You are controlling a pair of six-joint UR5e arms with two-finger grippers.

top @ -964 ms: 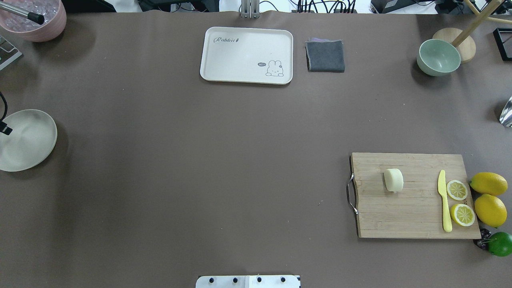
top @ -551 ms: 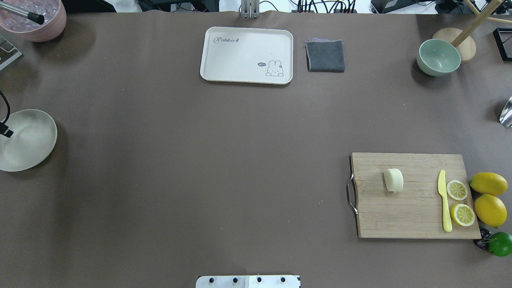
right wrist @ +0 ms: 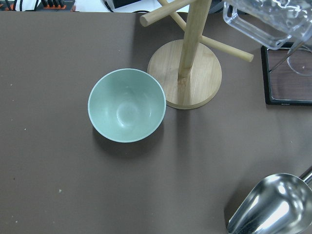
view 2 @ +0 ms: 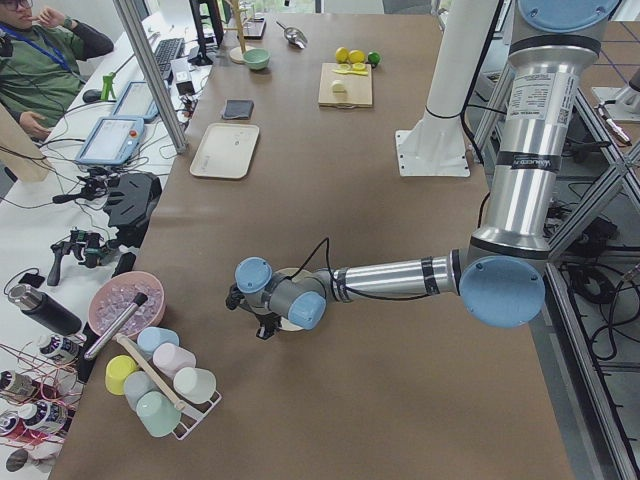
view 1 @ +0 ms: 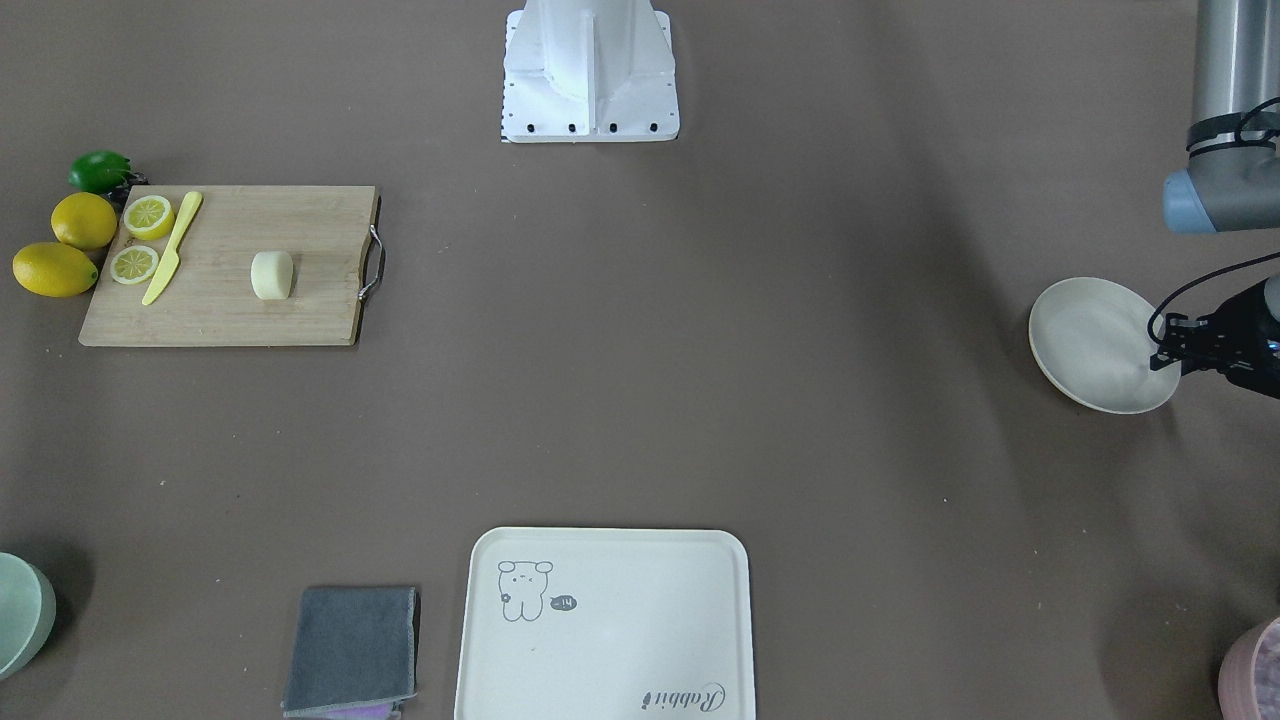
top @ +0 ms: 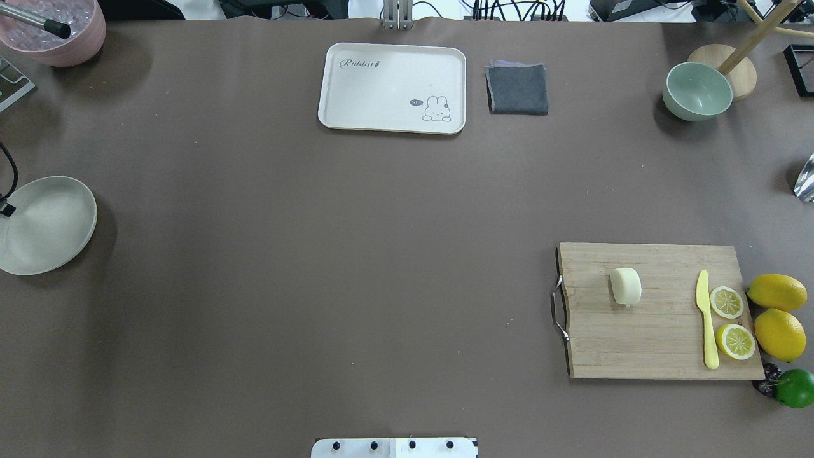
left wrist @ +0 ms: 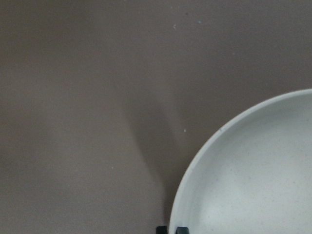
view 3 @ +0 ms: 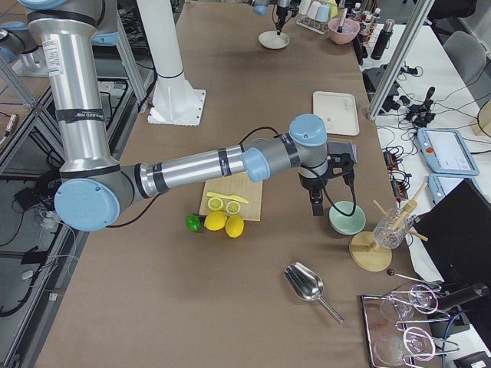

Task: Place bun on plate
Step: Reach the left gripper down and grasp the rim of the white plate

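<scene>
The bun [top: 626, 286] lies on a wooden cutting board [top: 655, 346] at the right of the table, also in the front-facing view as the bun [view 1: 271, 275]. The plate [top: 48, 226] sits at the far left edge. My left gripper [view 1: 1160, 350] is at its outer rim. In the left wrist view the gripper [left wrist: 171, 229] straddles the rim of the plate [left wrist: 253, 175], shut on it. My right gripper [view 3: 316, 205] hangs above the green bowl, far from the bun. I cannot tell whether it is open or shut.
On the board lie a yellow knife [top: 706, 318] and two lemon halves [top: 726, 302], with whole lemons [top: 777, 291] beside it. A rabbit tray [top: 391, 83], a grey cloth [top: 517, 89], a green bowl [right wrist: 126, 105], a wooden stand [right wrist: 185, 73] and a metal scoop [right wrist: 273, 204] line the far side.
The plate has shifted a little to the right, toward the table's middle, with my left gripper on its rim. The bun and the board have not moved.
</scene>
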